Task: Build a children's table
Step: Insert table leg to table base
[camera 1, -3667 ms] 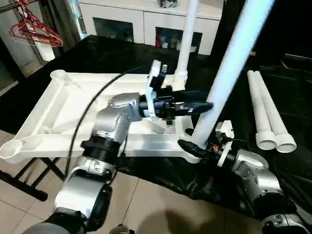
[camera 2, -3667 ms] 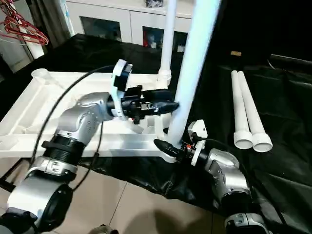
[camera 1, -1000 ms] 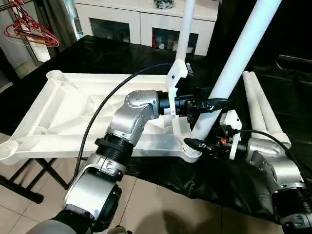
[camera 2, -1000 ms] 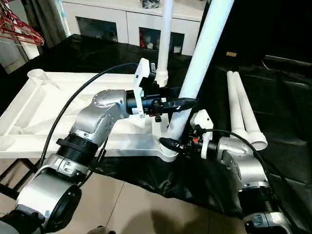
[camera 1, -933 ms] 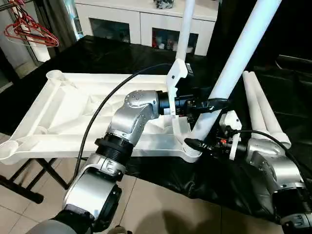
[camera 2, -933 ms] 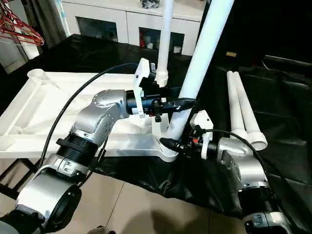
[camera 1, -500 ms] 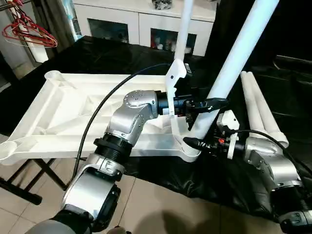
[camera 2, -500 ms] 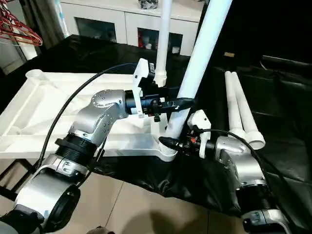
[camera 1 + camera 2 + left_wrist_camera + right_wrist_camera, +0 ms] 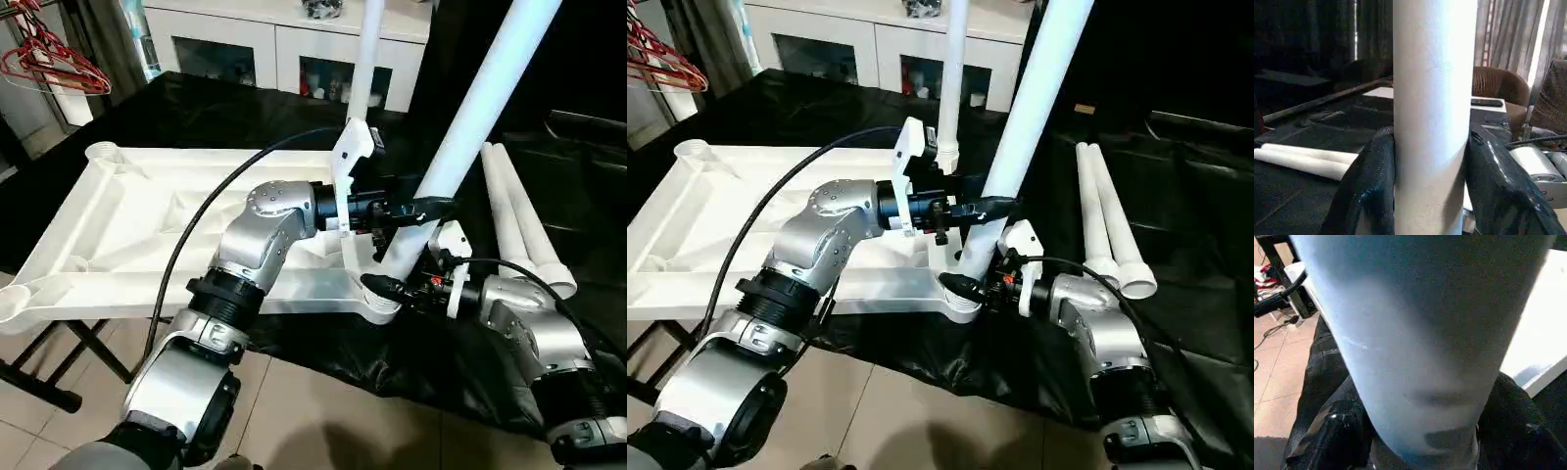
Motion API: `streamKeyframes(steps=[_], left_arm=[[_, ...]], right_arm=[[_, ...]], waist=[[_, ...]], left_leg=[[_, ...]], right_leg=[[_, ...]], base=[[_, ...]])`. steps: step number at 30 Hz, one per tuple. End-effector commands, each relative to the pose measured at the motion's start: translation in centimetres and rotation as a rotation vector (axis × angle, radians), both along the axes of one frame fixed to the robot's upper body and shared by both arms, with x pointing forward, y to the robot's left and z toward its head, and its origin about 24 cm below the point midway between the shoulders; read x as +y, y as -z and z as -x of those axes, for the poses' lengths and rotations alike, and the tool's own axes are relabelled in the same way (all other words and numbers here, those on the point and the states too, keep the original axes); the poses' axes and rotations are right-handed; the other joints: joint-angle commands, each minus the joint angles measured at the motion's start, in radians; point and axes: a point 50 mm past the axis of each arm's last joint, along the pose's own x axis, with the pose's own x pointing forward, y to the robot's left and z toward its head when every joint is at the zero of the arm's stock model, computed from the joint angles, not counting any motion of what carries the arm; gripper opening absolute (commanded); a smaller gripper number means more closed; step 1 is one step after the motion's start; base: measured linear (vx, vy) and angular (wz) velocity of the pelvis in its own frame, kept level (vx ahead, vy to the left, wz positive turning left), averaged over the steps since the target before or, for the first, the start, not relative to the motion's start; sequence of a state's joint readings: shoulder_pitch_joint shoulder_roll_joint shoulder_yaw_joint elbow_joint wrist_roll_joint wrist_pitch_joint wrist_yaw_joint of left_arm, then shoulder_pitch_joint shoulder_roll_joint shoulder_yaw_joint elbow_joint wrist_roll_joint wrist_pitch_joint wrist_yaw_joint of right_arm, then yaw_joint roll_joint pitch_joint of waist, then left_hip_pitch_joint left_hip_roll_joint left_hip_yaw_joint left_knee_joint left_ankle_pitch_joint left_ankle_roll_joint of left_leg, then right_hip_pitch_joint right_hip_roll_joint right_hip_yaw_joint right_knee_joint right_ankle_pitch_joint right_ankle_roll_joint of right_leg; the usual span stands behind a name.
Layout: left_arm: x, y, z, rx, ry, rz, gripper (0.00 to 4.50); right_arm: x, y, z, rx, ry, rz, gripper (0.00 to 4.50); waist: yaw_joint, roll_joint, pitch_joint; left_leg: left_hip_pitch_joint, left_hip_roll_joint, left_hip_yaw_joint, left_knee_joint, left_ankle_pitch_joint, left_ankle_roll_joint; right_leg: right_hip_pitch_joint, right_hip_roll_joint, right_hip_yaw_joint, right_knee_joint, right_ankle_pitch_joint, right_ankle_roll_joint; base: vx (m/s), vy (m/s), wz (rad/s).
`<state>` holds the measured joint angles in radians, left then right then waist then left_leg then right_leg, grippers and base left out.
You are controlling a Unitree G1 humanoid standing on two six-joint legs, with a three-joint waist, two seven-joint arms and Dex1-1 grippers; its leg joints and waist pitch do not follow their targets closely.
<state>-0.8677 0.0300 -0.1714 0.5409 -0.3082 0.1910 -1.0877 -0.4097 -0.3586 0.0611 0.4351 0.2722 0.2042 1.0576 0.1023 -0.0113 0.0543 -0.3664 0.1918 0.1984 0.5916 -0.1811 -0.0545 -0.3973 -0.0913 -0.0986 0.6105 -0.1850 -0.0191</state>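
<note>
Holding my breath a bit here, because the left end effector [image 9: 423,208] is clamped on the leaning leg [image 9: 470,117], one black finger on each side of the tube in the left wrist view, partway up from its base. The right end effector [image 9: 384,286] sits low, right at the foot of that same leg where it meets the near corner socket [image 9: 382,305]. Its fingers [image 9: 1347,431] straddle the tube there, though I can't tell if they're actually squeezing or just cupping it.

Biggest worry: that leg is clearly tilted, not square to the tabletop [image 9: 147,225], which lies upside down with its ribbed side up on the black-covered table [image 9: 216,108]. If I push down at that angle, I'd guess it jams in the socket or skids off the rim instead of seating. With two grips on one tube, any disagreement between the arms could bend or twist it, or drag the whole top toward the near edge, where its left end already overhangs the floor.

Another leg [image 9: 364,69] already stands upright in the far socket just behind, so a wide swing while straightening could knock it. Two spare legs [image 9: 519,225] lie side by side on the cloth to the right, well apart from the action.
</note>
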Motion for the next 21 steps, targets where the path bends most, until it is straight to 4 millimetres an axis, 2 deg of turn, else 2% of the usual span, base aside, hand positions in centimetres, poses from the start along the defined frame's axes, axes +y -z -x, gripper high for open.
streamKeyframes(steps=[1, 6, 12, 13, 15, 19, 21], left_arm=[[0.5, 2.3, 0.1, 0.052, -0.012, -0.115, 1.77], [0.5, 2.4, 0.2, 0.055, -0.004, -0.120, 1.77], [0.7, 2.9, 0.1, 0.049, -0.019, -0.153, 1.77], [0.8, 3.0, 0.0, 0.049, -0.034, -0.161, 1.77], [0.9, 3.0, -0.1, 0.076, -0.030, -0.150, 2.47], [1.7, 2.7, -0.3, 0.055, -0.056, -0.132, 2.60], [2.5, 2.8, -0.3, 0.033, -0.064, -0.134, 2.90]], right_arm=[[0.0, -0.5, -0.4, -0.014, -0.003, -0.004, 2.66], [0.1, -0.7, -0.3, -0.018, -0.015, -0.022, 2.34], [0.2, -0.5, -0.2, -0.011, -0.026, -0.021, 2.28], [0.2, -0.4, -0.1, -0.009, -0.028, -0.019, 2.13], [0.3, -0.3, 0.0, -0.006, -0.031, -0.017, 2.10], [0.4, 0.0, 0.1, -0.001, -0.036, -0.014, 2.06], [0.5, 0.1, 0.2, 0.004, -0.041, -0.012, 1.99]], waist=[[0.008, -0.020, -0.060], [0.008, -0.021, -0.060], [0.008, -0.022, -0.062], [0.008, -0.021, -0.062], [0.007, -0.021, -0.062], [0.005, -0.021, -0.063], [0.006, -0.019, -0.066]], left_leg=[[0.005, 0.044, -0.024, -0.068, -0.201, 0.067], [0.003, 0.044, -0.024, -0.067, -0.192, 0.070], [0.001, 0.044, -0.024, -0.066, -0.175, 0.078], [0.001, 0.044, -0.024, -0.066, -0.175, 0.078], [0.002, 0.044, -0.024, -0.066, -0.178, 0.077], [0.004, 0.042, -0.024, -0.066, -0.180, 0.078], [0.004, 0.045, -0.024, -0.066, -0.163, 0.078]], right_leg=[[0.052, -0.074, 0.053, -0.096, -0.347, -0.163], [0.053, -0.074, 0.054, -0.093, -0.326, -0.168], [0.054, -0.073, 0.053, -0.089, -0.298, -0.175], [0.054, -0.073, 0.053, -0.089, -0.295, -0.177], [0.054, -0.074, 0.054, -0.089, -0.292, -0.179], [0.053, -0.072, 0.054, -0.089, -0.301, -0.165], [0.053, -0.072, 0.055, -0.084, -0.262, -0.178]], base=[[0.000, 0.000, 0.00], [0.000, 0.000, 0.00], [0.000, 0.000, 0.00], [0.000, 0.000, 0.00], [0.000, 0.000, 0.00], [0.000, 0.000, 0.00], [0.000, 0.000, 0.00]])
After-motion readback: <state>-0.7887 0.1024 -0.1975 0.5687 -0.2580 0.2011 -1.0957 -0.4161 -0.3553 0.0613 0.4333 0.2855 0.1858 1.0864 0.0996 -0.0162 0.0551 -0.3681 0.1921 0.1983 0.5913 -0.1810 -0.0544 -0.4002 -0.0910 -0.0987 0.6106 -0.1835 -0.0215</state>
